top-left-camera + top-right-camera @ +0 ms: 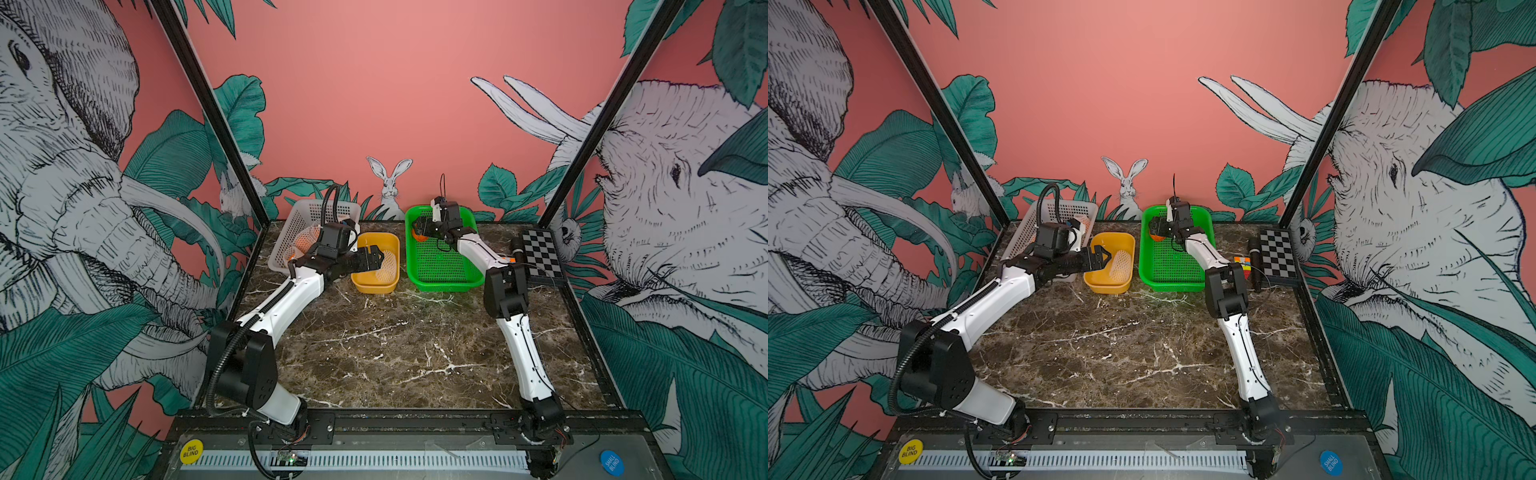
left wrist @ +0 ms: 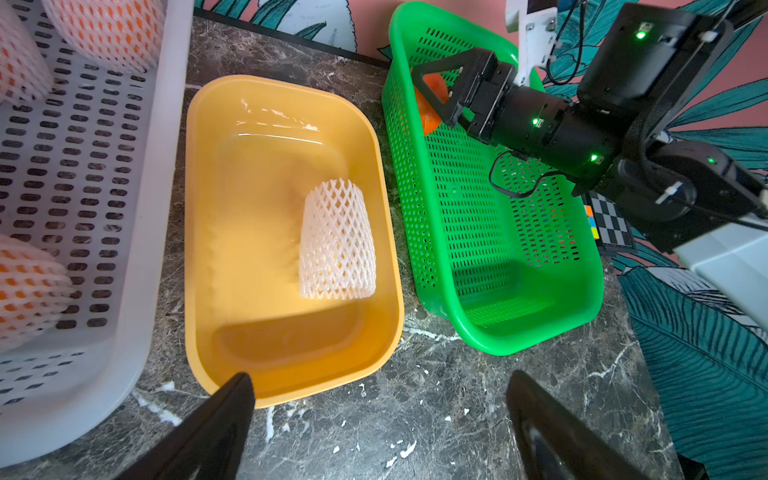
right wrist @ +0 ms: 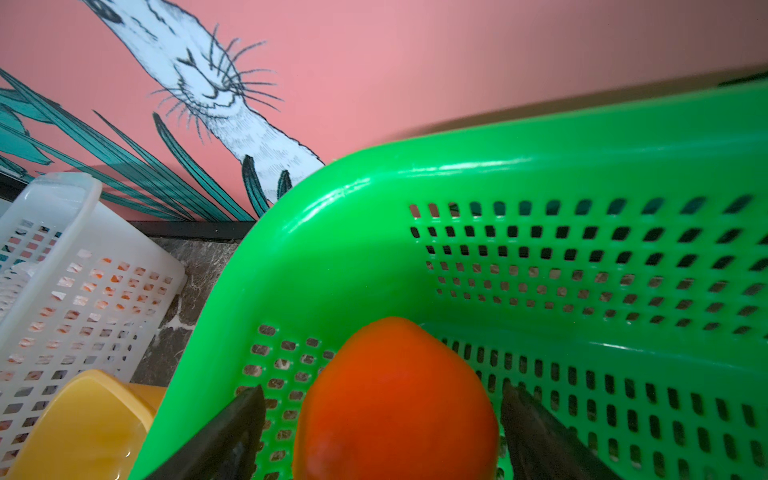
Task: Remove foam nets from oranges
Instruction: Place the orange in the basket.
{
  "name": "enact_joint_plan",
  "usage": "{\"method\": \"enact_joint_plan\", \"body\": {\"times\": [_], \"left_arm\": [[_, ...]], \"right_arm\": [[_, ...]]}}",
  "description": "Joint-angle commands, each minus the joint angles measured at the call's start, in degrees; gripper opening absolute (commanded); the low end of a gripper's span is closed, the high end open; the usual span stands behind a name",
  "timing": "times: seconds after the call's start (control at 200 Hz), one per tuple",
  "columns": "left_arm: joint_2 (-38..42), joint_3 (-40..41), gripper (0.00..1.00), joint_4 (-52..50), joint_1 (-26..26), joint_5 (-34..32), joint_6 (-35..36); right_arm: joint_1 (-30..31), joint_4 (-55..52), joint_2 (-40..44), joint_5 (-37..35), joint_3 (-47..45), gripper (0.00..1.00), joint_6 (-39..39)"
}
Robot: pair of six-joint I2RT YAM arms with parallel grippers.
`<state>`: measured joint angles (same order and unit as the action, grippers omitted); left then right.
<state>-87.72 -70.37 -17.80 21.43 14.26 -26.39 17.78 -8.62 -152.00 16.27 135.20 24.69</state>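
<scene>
Right gripper (image 3: pixel 381 388) straddles bare orange (image 3: pixel 395 411), jaws spread.

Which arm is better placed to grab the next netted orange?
Probably left. The open left end effector is beside the white basket of netted oranges; the right end effector is in the green basket, straddling a bare orange.

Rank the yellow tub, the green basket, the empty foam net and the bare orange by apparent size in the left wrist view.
1. yellow tub and green basket: about alike, so unranked.
2. empty foam net.
3. bare orange: partly hidden and farther from the camera, so unsure.
</scene>
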Motion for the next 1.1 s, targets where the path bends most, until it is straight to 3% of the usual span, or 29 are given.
{"method": "enact_joint_plan", "body": {"times": [0.0,0.19,0.355,0.715,0.875,1.095], "left_arm": [[-0.08,-0.81,0.97,-0.70,-0.25,0.07,0.10],[0.75,0.64,0.97,0.00,-0.25,-0.55,0.22],[1.36,1.22,0.97,0.05,-0.35,-0.44,0.25],[2.03,4.05,0.97,1.25,-0.45,0.55,0.31],[1.69,4.98,0.97,1.81,-0.47,0.67,0.33],[0.68,5.24,0.97,2.48,-0.44,1.93,0.24]], "right_arm": [[0.07,-0.31,1.17,-0.77,3.92,0.92,-2.40],[-0.03,-6.32,3.09,-2.66,7.80,0.94,-6.31],[0.58,-6.67,10.36,-5.49,-3.95,0.94,-4.06],[1.99,1.28,19.97,-5.59,-25.16,0.58,-0.52],[2.10,2.12,16.67,-3.59,-23.05,0.47,0.01],[2.18,0.61,11.83,-2.83,-16.23,0.43,-0.60]]}}
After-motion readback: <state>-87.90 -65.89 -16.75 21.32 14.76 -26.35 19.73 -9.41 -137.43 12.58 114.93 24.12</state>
